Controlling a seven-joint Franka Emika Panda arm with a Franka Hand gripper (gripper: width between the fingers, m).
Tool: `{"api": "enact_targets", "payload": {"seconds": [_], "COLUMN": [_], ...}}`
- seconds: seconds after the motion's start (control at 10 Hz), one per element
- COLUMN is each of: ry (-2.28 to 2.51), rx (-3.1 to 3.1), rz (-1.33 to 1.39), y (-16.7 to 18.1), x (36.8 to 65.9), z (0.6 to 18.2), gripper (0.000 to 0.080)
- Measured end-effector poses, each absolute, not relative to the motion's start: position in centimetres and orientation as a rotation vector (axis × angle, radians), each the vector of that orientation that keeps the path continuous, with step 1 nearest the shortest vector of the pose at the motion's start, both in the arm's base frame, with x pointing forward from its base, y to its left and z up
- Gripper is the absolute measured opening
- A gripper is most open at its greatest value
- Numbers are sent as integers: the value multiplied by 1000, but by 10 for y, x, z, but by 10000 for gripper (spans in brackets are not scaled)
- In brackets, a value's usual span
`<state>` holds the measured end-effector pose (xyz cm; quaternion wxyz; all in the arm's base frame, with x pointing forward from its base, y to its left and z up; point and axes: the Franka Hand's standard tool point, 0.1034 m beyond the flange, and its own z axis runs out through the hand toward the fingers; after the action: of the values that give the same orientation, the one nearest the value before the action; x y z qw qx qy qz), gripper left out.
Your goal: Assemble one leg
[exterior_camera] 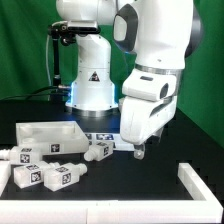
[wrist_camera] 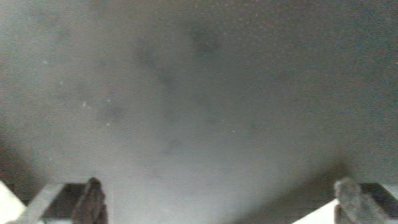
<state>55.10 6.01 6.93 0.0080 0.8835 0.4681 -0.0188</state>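
Note:
Several white legs with black-and-white tags lie on the dark table at the exterior view's left. One leg (exterior_camera: pixel 100 150) is nearest my gripper, another (exterior_camera: pixel 58 150) is at the far left, and two more (exterior_camera: pixel 28 177) (exterior_camera: pixel 62 177) lie at the front. The large flat white panel (exterior_camera: pixel 45 133) lies behind them. My gripper (exterior_camera: pixel 140 150) hangs just above the table, to the right of the nearest leg and apart from it. In the wrist view my gripper (wrist_camera: pixel 221 200) is open, with the fingers (wrist_camera: pixel 80 200) wide apart and only bare dark table between them. No leg shows there.
The marker board (exterior_camera: pixel 103 137) lies between the panel and my gripper. A white raised border (exterior_camera: pixel 200 183) runs along the table's front and right side. The robot base (exterior_camera: pixel 90 85) stands at the back. A small white corner (wrist_camera: pixel 324 218) shows by one finger in the wrist view.

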Motion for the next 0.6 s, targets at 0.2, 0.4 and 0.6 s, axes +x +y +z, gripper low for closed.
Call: {"api": "enact_targets", "payload": {"seconds": [0.2, 0.4, 0.6], "ry": [1463, 1461, 1395], "rx": [2761, 2763, 2789], "rz": [-58, -58, -46], "y": [60, 60, 51], "x": [551, 551, 530], "z": [69, 69, 75], "gripper": [650, 650, 650]}}
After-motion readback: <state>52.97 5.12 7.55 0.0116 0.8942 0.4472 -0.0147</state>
